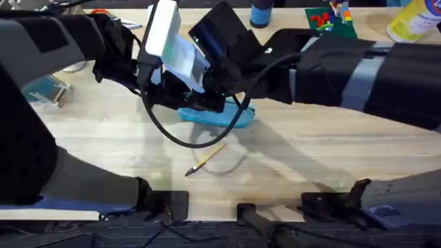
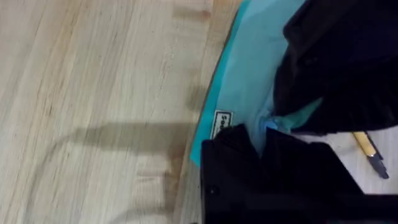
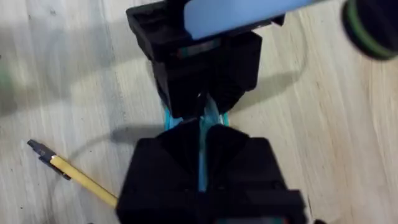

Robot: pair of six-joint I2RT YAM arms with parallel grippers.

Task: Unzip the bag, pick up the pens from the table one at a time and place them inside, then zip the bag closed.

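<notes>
Both grippers, left (image 3: 200, 102) and right (image 3: 200, 155), nose-to-nose, pinched onto the bag (image 1: 219, 115).

Overhead looks down and forward; both wrist cameras sit close over the bag (image 1: 219, 116) and table (image 1: 310, 148).

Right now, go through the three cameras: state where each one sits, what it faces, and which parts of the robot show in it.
Overhead: fixed above the arm bases, looking down and forward at the table; both arms meet over the bag, the pen nearer the bases.
Left wrist: on the left arm, facing down at the bag; the left gripper is pinching its fabric.
Right wrist: on the right arm, facing down; the right gripper grips the bag's edge, the left gripper opposite.
Shared: bag and pen appear in all views.
</notes>
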